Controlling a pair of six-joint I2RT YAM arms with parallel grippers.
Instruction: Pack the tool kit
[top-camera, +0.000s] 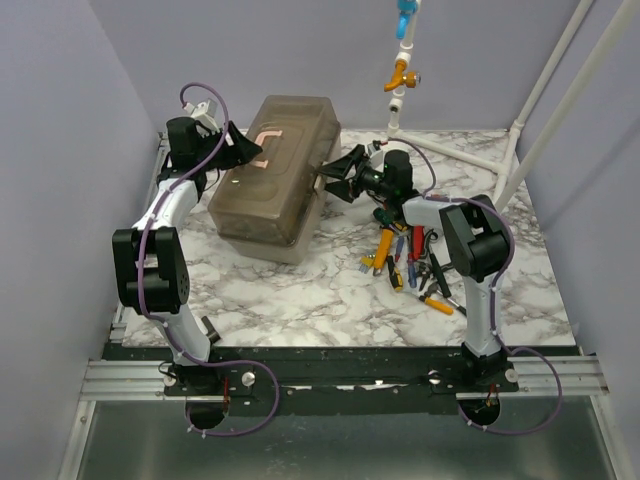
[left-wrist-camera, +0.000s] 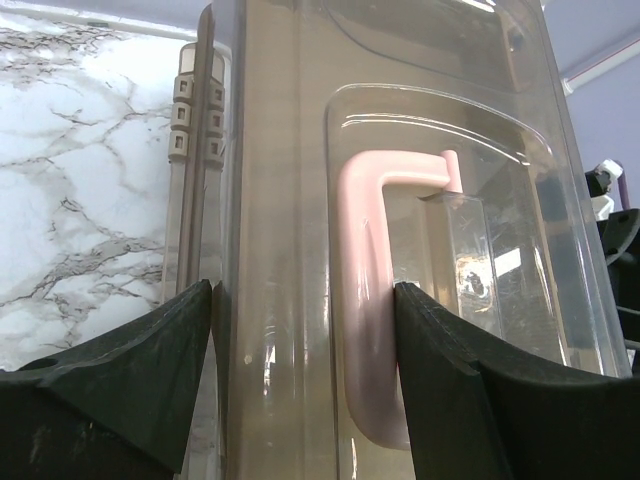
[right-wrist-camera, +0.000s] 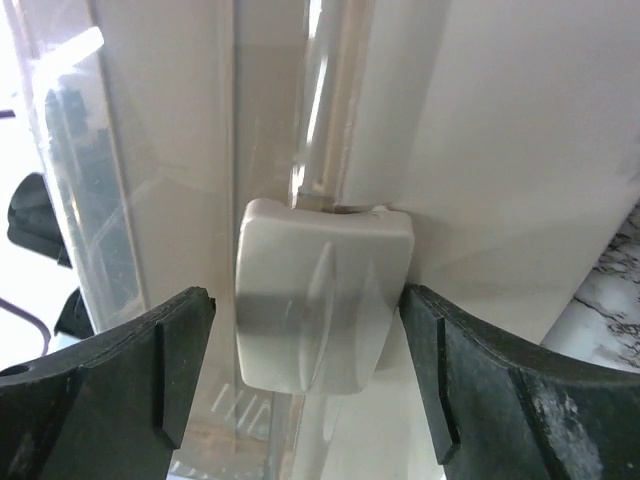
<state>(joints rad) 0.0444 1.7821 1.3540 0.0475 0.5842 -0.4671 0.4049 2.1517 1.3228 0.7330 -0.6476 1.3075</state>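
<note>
The grey-brown toolbox (top-camera: 268, 185) lies closed on the marble table, its smoky lid up and its pink handle (top-camera: 268, 138) flat in the lid's recess. My left gripper (top-camera: 243, 150) is closed on the lid's far-left edge. In the left wrist view (left-wrist-camera: 305, 385) one finger is outside the lid's rim and the other is against the pink handle (left-wrist-camera: 365, 300). My right gripper (top-camera: 333, 180) is open at the box's right side. In the right wrist view (right-wrist-camera: 305, 370) its fingers straddle the beige latch (right-wrist-camera: 322, 300). A pile of colourful-handled tools (top-camera: 410, 262) lies to the right.
A white pipe frame (top-camera: 520, 130) stands at the back right, with a blue and orange fitting (top-camera: 402, 72) hanging above the table's far edge. Purple walls close in on the left and right. The box's hinge (left-wrist-camera: 185, 110) shows on its left edge.
</note>
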